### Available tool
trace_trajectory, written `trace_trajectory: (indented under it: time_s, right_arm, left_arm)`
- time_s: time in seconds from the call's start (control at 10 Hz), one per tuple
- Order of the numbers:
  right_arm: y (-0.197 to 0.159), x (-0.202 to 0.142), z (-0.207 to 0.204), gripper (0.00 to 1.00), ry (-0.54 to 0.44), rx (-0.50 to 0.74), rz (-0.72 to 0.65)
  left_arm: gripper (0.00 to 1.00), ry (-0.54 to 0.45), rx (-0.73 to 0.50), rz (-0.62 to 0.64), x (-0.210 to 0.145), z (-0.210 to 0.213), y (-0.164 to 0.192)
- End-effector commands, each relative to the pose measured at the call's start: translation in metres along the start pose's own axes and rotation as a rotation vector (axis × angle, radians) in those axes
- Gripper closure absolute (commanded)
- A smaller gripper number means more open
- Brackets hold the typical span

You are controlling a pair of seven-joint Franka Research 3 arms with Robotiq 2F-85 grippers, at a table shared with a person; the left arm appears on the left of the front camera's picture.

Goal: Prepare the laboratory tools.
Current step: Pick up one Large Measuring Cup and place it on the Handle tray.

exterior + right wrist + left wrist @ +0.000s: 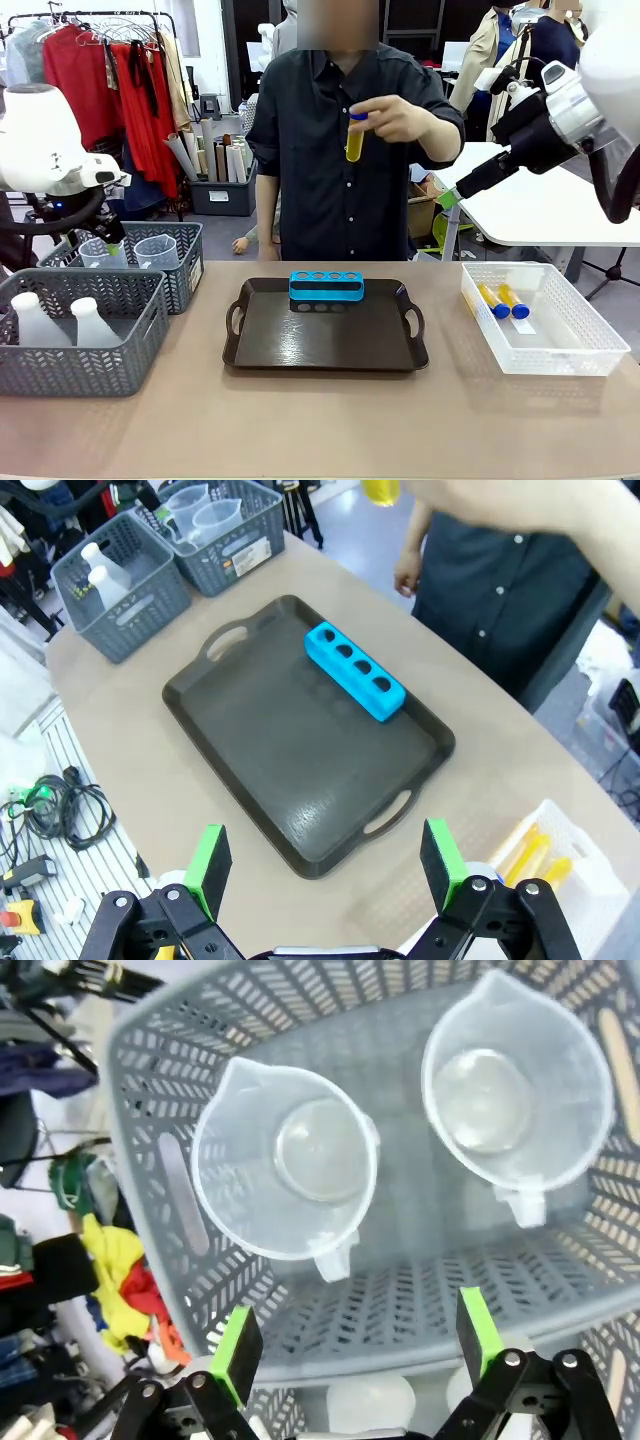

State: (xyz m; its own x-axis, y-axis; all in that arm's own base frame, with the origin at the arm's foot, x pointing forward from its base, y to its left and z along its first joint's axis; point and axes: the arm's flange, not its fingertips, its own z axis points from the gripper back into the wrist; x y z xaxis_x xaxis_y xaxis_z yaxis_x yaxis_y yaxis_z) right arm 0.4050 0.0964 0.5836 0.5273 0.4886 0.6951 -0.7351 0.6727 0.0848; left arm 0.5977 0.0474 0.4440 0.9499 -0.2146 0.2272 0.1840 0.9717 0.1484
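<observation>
The person across the table holds one blue-capped tube of yellow liquid (354, 136) upright at chest height. Two more tubes (504, 300) lie in a white basket (590, 350) at the right. The blue holed rack (327, 286) stands with its holes bare on the dark tray (325, 345). Two clear measuring beakers (286, 1172) sit in a grey basket (160, 1090), and my left gripper (358, 1345) hovers open just above them. Two white flasks (95, 322) stand in the nearer grey basket. My right gripper (326, 865) hangs open high to the right of the tray, holding nothing.
The two grey baskets (90, 370) fill the table's left side. The white basket takes the right end. Bare tabletop lies along the front edge (320, 430). The person stands behind the tray with the raised hand (400, 118) over it.
</observation>
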Motion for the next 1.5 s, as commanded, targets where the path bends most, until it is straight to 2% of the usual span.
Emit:
trace_trajectory:
  time_s: [0.0, 0.4, 0.6, 1.2, 1.4]
  right_arm:
    - [0.0, 0.0, 0.0, 0.0, -0.006, 0.009, -0.003]
    - [0.0, 0.0, 0.0, 0.0, -0.006, 0.009, -0.003]
    - [0.0, 0.0, 0.0, 0.0, -0.006, 0.009, -0.003]
    - [0.0, 0.0, 0.0, 0.0, -0.006, 0.009, -0.003]
    - [0.0, 0.0, 0.0, 0.0, -0.006, 0.009, -0.003]
  left_arm:
    - [0.0, 0.01, 0.02, 0.053, 0.002, -0.007, 0.009]
    - [0.0, 0.035, -0.01, 0.088, 0.0, -0.039, 0.015]
    - [0.0, 0.01, -0.015, 0.09, 0.008, -0.055, 0.016]
    - [0.0, 0.03, -0.042, 0.112, 0.008, -0.071, 0.022]
    - [0.4, 0.038, -0.026, 0.12, 0.008, -0.072, 0.023]
